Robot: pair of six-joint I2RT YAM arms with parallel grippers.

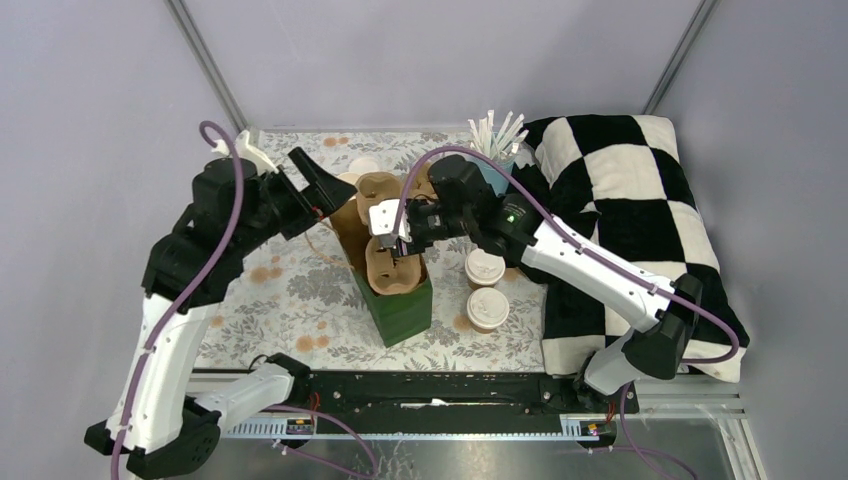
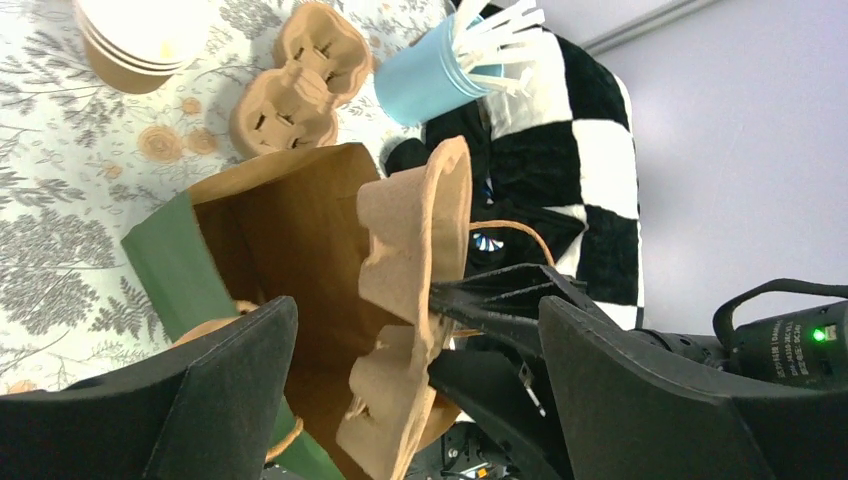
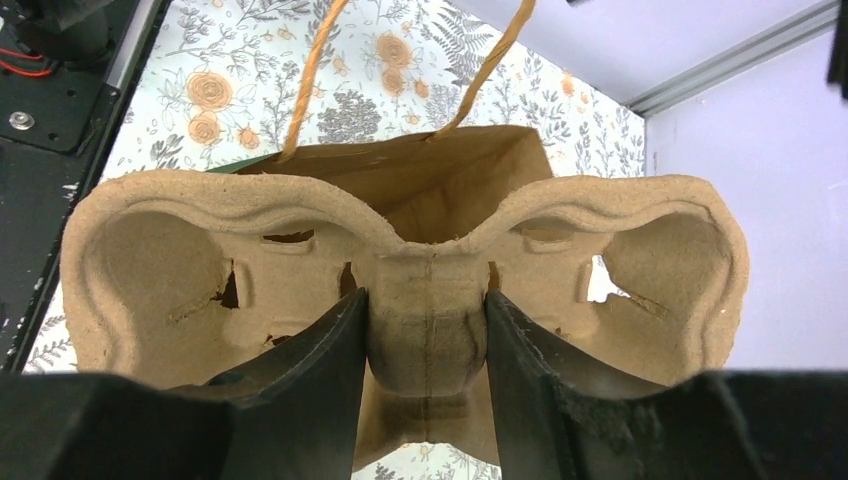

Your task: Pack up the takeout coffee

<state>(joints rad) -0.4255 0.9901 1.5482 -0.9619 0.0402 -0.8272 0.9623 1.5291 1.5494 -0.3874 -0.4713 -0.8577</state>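
Brown moulded-pulp cup carrier (image 3: 150, 280): matt, fibrous, rough-edged. Brown kraft paper bag (image 3: 450, 180): matt inside; twisted paper-cord handles (image 3: 305, 90) are noted. Black fingers (image 3: 310, 400) of the right gripper (image 3: 425, 300): matt, finely grained plastic. Counter (image 3: 330, 60) is covered by a matt floral-printed sheet. Two tan kraft paper cups (image 1: 487, 310) are capped with smooth white plastic lids (image 1: 485, 266). Black-and-white checked cushion (image 1: 620, 190): soft cloth.

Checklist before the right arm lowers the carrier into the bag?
1. Right gripper clamped on the centre post of the brown moulded-pulp cup carrier: ok.
2. Carrier at the open mouth of the brown-and-green paper bag: ok.
3. Left gripper steadying the bag: not ok, jaws open.
4. Two white-lidded tan paper cups upright, clear of the bag: ok.
5. Room at the bag's bottom: cannot tell.
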